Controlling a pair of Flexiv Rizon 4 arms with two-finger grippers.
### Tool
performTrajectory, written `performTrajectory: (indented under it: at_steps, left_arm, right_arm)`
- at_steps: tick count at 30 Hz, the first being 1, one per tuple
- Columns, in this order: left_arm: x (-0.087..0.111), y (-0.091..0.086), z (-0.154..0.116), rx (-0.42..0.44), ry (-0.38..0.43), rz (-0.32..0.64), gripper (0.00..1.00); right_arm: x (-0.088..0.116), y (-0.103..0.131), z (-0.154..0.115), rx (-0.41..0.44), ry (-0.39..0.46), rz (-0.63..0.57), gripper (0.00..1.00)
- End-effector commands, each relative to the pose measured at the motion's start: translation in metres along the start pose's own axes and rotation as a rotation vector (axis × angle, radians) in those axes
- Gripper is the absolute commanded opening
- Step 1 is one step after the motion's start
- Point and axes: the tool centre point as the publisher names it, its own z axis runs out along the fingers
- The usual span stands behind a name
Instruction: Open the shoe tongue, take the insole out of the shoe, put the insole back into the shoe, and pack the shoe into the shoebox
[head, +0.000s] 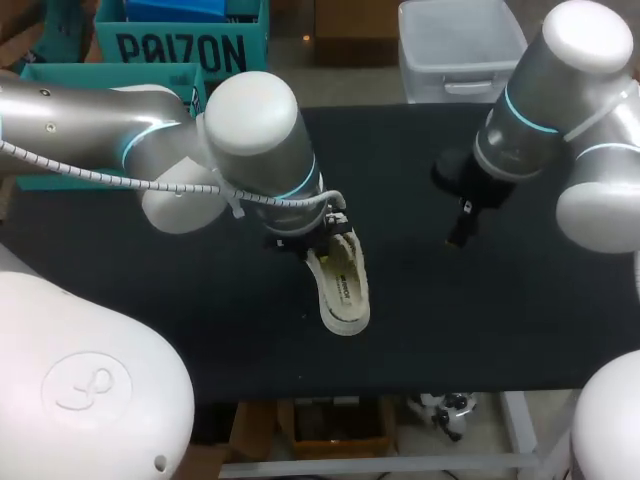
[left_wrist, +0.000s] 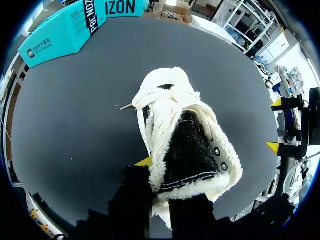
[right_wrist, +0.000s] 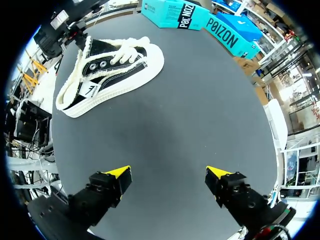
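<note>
The shoe (head: 340, 285) lies mid-bench with the left tool (head: 316, 240) at its 12 o'clock end; it has the fleece collar pinched. The right tool (head: 458, 235) is held wide at 2 o'clock. Unbraced, the shoe could be dragged.

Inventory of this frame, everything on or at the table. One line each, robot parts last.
shoe: 1, black upper with cream fleece trim, cream laces and sole; lying on the table near its middle, one end at the left tool
shoeboxes: 2 seen, teal; at the table's far edge on the left arm's side, apart from the shoe
table: 1, black top; holds the shoe
left arm: 1, silver and white; comes in from the left to the shoe
right arm: 1, silver and white; comes in from the right
left tool: 1, dark with yellow tips; at the shoe's fleece-lined opening, pinching the fleece
right tool: 1, dark with yellow tips; open, over bare table, well clear of the shoe
</note>
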Motion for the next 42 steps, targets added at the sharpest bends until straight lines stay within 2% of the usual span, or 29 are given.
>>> performTrajectory:
  at_steps: [1, 4, 11, 13, 18, 25, 32, 42]
  left_arm:
    - [0.007, -0.005, 0.009, -0.02, -0.004, 0.008, 0.0]
    - [0.004, -0.007, 0.008, -0.027, 0.015, 0.026, 0.0]
    - [-0.007, -0.014, -0.005, -0.029, 0.067, 0.12, 0.0]
    - [-0.008, -0.015, -0.008, -0.032, 0.086, 0.154, 0.0]
    - [-0.008, -0.018, -0.022, 0.006, 0.091, 0.25, 0.0]
    - [-0.009, -0.027, -0.046, 0.039, 0.093, 0.364, 0.0]
    - [-0.02, -0.034, -0.071, 0.064, 0.113, 0.485, 0.0]
    - [-0.032, -0.047, -0.106, 0.075, 0.181, 0.596, 0.0]
  right_arm:
    - [-0.009, -0.003, 0.005, -0.017, 0.041, -0.026, 1.0]
    - [-0.014, -0.003, 0.007, -0.009, 0.069, -0.087, 1.0]
    - [-0.028, 0.01, 0.007, 0.109, 0.086, -0.109, 1.0]
    - [-0.03, 0.013, 0.005, 0.109, 0.082, -0.13, 1.0]
    - [-0.034, 0.018, -0.001, 0.124, 0.093, -0.187, 1.0]
    - [-0.031, 0.022, -0.005, 0.234, 0.157, -0.191, 1.0]
    - [-0.022, 0.017, -0.027, 0.222, 0.153, -0.232, 1.0]
    - [-0.022, 0.011, -0.033, 0.119, 0.12, -0.212, 1.0]
